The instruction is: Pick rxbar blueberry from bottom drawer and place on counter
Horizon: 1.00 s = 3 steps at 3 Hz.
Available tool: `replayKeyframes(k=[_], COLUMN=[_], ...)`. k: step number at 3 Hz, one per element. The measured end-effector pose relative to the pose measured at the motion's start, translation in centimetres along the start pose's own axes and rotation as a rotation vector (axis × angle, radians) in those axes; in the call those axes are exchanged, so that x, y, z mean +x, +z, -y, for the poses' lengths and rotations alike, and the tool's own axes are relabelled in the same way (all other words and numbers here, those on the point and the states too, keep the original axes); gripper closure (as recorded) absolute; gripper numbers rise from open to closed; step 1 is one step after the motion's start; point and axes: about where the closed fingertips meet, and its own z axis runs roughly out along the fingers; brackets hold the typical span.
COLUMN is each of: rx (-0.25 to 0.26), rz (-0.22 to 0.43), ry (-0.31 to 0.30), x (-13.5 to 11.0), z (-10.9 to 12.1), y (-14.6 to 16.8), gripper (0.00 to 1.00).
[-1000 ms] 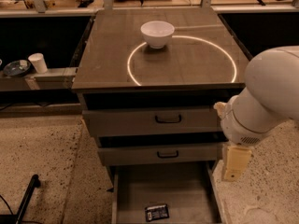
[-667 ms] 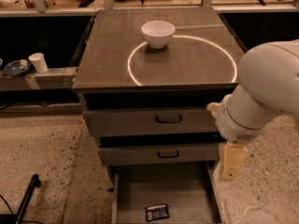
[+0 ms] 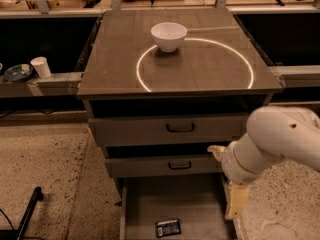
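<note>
The rxbar blueberry (image 3: 168,228), a small dark wrapper with a white patch, lies flat on the floor of the bottom drawer (image 3: 170,196), near its front edge. The drawer is pulled open. My gripper (image 3: 235,202) hangs from the bulky white arm (image 3: 275,144) at the drawer's right side, above and to the right of the bar and apart from it. The counter (image 3: 210,69) with its bright light ring is above the drawers and bears a white bowl (image 3: 169,36) at the back.
Two closed drawers with black handles (image 3: 180,128) (image 3: 179,165) sit above the open one. A white cup (image 3: 41,66) and a dark dish (image 3: 17,73) stand on a low ledge at left. A black rod (image 3: 27,211) lies on the speckled floor at lower left.
My arm has dropped lower and shifted slightly left, bringing the gripper down beside the open drawer's right side. The bar and the bowl have not moved.
</note>
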Motion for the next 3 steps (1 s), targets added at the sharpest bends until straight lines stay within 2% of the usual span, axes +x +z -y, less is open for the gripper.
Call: replayKeyframes(k=[1,2,3], rx=[0.022,0.021,0.021], rz=[0.087,0.088,0.088], ry=[-0.057,-0.091,-0.091], x=[1.42,1.36,1.36], z=[0.3,0.24,0.24], y=[3.17,3.25,3.25], gripper=[0.0,0.0,0.0])
